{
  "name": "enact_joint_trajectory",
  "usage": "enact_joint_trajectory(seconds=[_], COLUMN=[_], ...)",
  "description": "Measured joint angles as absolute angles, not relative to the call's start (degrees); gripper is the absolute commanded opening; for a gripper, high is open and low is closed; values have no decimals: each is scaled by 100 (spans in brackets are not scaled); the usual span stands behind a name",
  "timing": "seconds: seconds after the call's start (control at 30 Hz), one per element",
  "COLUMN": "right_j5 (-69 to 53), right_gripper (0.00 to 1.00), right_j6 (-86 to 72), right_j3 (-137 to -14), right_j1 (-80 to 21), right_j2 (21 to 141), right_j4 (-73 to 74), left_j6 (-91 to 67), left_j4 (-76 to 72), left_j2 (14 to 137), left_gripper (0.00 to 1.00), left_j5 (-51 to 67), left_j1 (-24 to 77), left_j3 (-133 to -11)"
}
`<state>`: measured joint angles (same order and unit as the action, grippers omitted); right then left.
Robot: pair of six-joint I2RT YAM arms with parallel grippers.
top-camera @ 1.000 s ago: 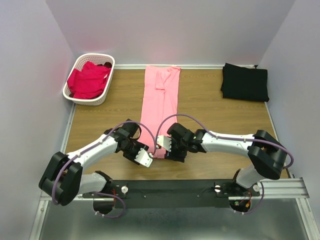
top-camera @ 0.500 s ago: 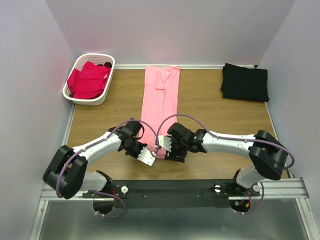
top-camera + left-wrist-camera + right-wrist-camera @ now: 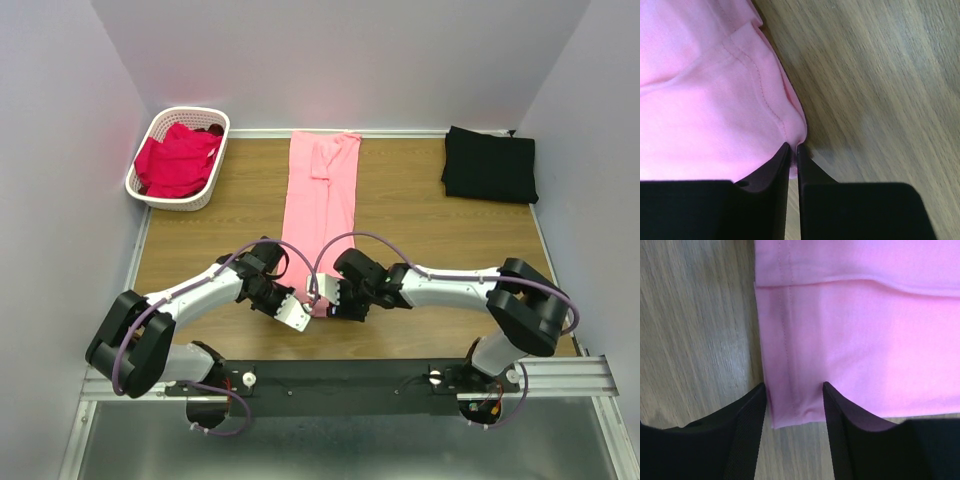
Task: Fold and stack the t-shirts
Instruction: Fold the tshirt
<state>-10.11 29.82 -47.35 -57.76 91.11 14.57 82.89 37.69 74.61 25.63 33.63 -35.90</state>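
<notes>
A salmon-pink t-shirt [image 3: 320,195] lies folded into a long strip down the middle of the table. Both grippers are at its near end. My left gripper [image 3: 303,303] [image 3: 793,147] is shut on the strip's near left corner, and a pinch of pink fabric [image 3: 705,110] shows between the fingertips. My right gripper [image 3: 328,300] [image 3: 794,386] is open, its fingers standing either side of the near right corner and its hem [image 3: 790,405]. A folded black t-shirt [image 3: 490,165] lies at the far right. Magenta-red t-shirts [image 3: 178,160] fill the basket.
The white slotted basket [image 3: 148,190] stands at the far left corner, against the wall. Bare wooden tabletop [image 3: 420,210] lies on both sides of the pink strip. Walls close in the left, back and right sides.
My left gripper has closed on the pink shirt's near left corner. The right gripper has shifted slightly left onto the other corner, with its jaws a little narrower.
</notes>
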Motion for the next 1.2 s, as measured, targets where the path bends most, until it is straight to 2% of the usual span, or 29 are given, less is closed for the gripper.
enact_joint_trajectory(seconds=[0.03, 0.1, 0.13, 0.2, 0.23, 0.27, 0.3, 0.9, 1.2], right_j5=[-1035, -1055, -1055, -1050, -1044, -1026, -1000, -862, -961], right_gripper=[42, 34, 26, 18, 8, 3, 1, 1, 1], right_j6=[2976, 2978, 2978, 2954, 2980, 2956, 2941, 2517, 3046], right_j3=[-4687, -4569, -4519, -4477, -4469, -4469, -4469, -5190, -6097], right_j1=[-5776, -5778, -5782, -5795, -5798, -5798, -5802, -5787, -4751], right_j2=[9094, 9039, 9017, 8986, 8986, 8986, 8986, 8195, 8562], right_j4=[1398, 1243, 1181, 1138, 1122, 1111, 1111, 2390, 2582], left_j6=[8291, 8289, 8276, 8235, 8202, 8173, 8136, 7494, 7430], left_j4=[3765, 3756, 3750, 3736, 3726, 3721, 3719, 4403, 4410], left_j2=[7459, 7459, 7459, 7459, 7454, 7452, 7448, 6606, 7865], left_gripper=[11, 9, 0, 0, 0, 0, 0, 0, 0], left_j5=[2563, 2563, 2563, 2565, 2563, 2565, 2567, 2967, 3249], left_j1=[3363, 3363, 3363, 3363, 3363, 3365, 3365, 3295, 2338], left_j3=[-3586, -3583, -3583, -3583, -3583, -3583, -3583, -4296, -5924])
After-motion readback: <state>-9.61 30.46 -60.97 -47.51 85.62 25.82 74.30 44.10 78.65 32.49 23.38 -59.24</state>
